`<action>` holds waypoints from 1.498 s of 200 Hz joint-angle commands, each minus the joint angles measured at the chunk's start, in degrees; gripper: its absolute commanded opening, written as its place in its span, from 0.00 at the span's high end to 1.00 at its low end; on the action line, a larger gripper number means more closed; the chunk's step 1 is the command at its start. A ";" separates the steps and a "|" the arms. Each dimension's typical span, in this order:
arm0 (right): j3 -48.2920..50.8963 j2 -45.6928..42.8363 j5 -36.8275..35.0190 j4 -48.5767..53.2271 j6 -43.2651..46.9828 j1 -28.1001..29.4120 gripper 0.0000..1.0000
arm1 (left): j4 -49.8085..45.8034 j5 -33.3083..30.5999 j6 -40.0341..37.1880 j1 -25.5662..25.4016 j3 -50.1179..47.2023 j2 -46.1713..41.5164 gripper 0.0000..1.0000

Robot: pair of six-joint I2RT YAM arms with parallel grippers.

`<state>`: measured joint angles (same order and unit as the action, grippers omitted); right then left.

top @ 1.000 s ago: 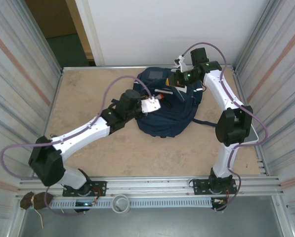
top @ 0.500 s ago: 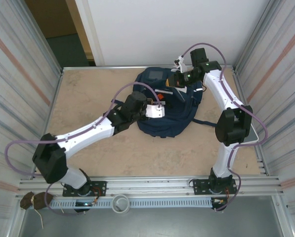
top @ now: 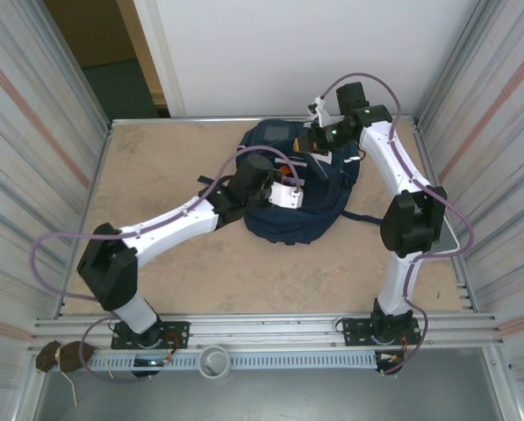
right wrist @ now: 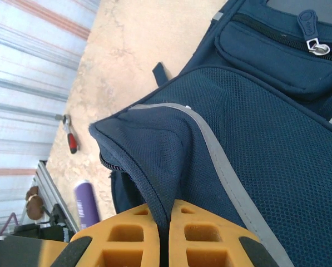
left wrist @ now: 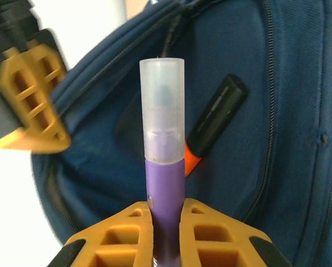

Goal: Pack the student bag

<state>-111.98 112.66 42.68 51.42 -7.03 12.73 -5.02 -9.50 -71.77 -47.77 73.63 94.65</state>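
The student bag [top: 288, 224] is a navy backpack lying at the back middle of the table, its main compartment unzipped. My left gripper [top: 297, 189] hovers over the opening, shut on a purple marker [left wrist: 166, 189] with a frosted cap that points into the bag [left wrist: 266, 139]. An orange and black marker [left wrist: 213, 125] lies inside. My right gripper [top: 312, 145] is at the bag's far side, shut on the zipper edge of the flap [right wrist: 154, 183] and holding it up. One of its orange fingers [left wrist: 32, 105] shows in the left wrist view. The purple marker [right wrist: 85, 203] also shows beyond the flap.
Corrugated metal walls close in the table on the left and right. A dark strap [top: 362, 217] trails from the bag toward the right arm. A small red-handled tool [right wrist: 70, 138] lies near the table edge. Bare tabletop [top: 156, 167] stretches left of the bag.
My left arm has moved slightly right, keeping the purple marker over the bag's opening. The right gripper has kept its hold on the flap.
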 commanded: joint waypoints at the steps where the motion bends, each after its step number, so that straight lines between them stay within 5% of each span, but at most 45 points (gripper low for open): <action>1: -4.97 0.44 3.25 0.04 -1.21 -0.12 1.00 | 0.48 3.84 -6.12 -0.07 4.70 4.48 0.87; 49: -7.54 1.69 3.82 0.40 -2.11 0.10 1.00 | 5.46 0.07 -3.48 1.18 12.31 14.33 0.68; 91: -7.24 1.31 3.39 1.34 -1.28 -0.20 1.00 | 7.63 -0.34 8.84 0.55 2.27 4.44 0.43; 136: 2.67 -3.90 -0.36 -0.38 -0.36 0.42 0.95 | 7.48 4.07 33.01 1.09 -12.26 -13.62 0.40; 182: 27.01 -18.76 -0.85 -14.72 -6.11 -0.96 0.62 | 5.56 11.57 63.75 11.12 -18.64 -24.16 0.24; 214: 37.31 -22.47 -7.99 -26.92 -15.72 -8.26 0.50 | -4.73 16.76 81.64 21.00 -6.91 -14.79 0.20; 236: 40.37 -20.20 -14.83 -32.55 -20.58 -10.18 0.41 | -11.17 18.51 84.32 23.36 4.01 -3.62 0.20; 299: 35.65 -8.63 -15.47 -35.73 -23.34 -10.12 0.37 | -16.85 31.79 89.56 23.61 22.50 19.31 0.25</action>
<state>-73.41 101.14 28.53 17.58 -28.53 2.35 -16.93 15.27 13.65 -23.75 93.14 110.72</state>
